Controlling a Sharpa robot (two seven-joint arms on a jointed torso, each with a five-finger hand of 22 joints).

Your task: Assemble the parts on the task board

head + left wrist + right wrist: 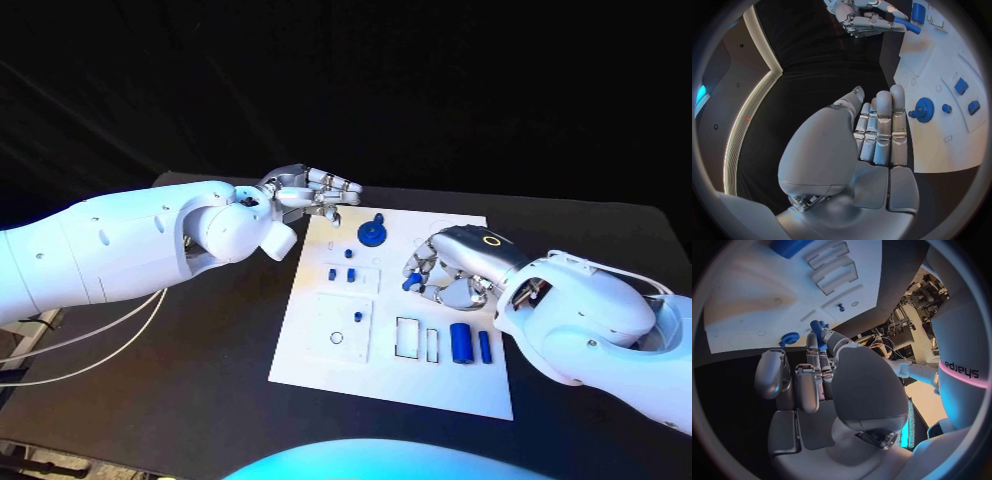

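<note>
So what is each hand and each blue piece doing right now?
left hand: holds nothing, fingers straight, at the board's far left corner.
right hand: pinches a small blue part over the task board.
blue gear: on the board, untouched.
blue cylinder: lying on the board, outside its slot.

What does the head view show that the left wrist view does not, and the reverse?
Head view alone: both white arms, the left arm and the right arm, and the task board out to all its edges.
Left wrist view alone: the inner side of the left hand, fingers straight and holding nothing.
Both: the blue gear on the board, and the right hand pinching a blue part.
</note>
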